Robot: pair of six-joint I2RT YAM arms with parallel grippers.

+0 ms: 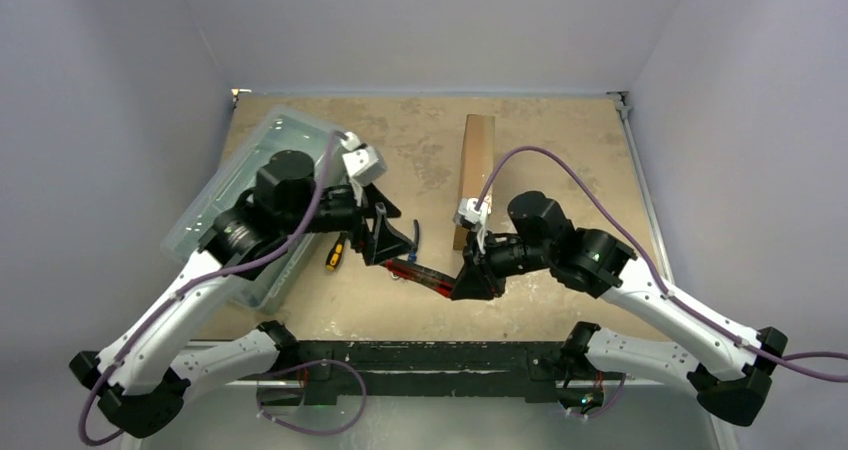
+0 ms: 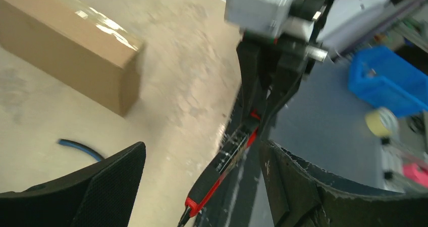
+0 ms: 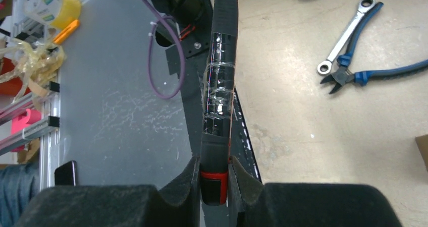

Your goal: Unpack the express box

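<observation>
Tan table point(image 1: 420, 155) with express box point(image 1: 477, 160), plastic bin point(image 1: 268, 135), wrench point(image 3: 348, 36), pliers point(image 3: 361, 76).

Both arms bend inward over the table. The left end effector point(image 1: 390, 238) gapes wide, and the right end effector point(image 1: 470, 282) pinches a tool point(image 1: 425, 275).

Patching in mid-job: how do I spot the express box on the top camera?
On the tan table, look right of the translucent plastic bin, toward the far middle. The express box is the long object just beyond the right end effector, which grips a red-and-black tool. It alone is plain brown cardboard, opaque.
</observation>
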